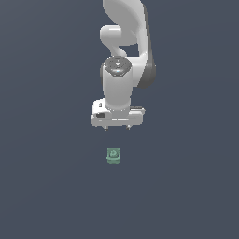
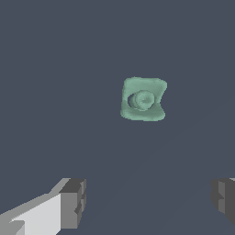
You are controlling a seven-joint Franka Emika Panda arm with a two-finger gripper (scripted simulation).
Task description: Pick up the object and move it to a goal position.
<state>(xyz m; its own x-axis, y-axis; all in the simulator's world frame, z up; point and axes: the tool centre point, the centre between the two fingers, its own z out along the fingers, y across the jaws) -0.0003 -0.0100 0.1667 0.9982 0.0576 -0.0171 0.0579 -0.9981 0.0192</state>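
Surface: a flat, uniform dark slate-blue ground (image 1: 46,186) fills both views, with no visible edges, seams or markings.

Item 1, arm: one white robot arm (image 1: 123,42) enters from the top of the exterior view and hangs with its wrist pointing down at the surface. A dark grey band shows along its side towards the exterior view's right. A round joint cap faces the camera above the hand.

Item 2, gripper (image 1: 116,127): a wide white hand body with two short fingertips showing just beneath it in the exterior view. In the wrist view the two fingers (image 2: 73,202) stand far apart at opposite sides of the picture, each ending in a dark grey pad; the one at the picture's edge is only partly in frame. The jaws are spread wide and nothing lies between them. The gripper holds nothing and touches nothing.

Item 3, the object (image 1: 113,155): a small teal-green blocky piece lying on the surface, apart from the gripper. In the exterior view it sits below the hand in the picture, roughly in line with the gap between the fingertips. The wrist view shows it (image 2: 143,99) from above: a roughly square outline with a slightly flared edge on one side and a round raised mark in the middle of its top face. It appears narrower than the gap between the fingers. It rests free, not within the jaws.
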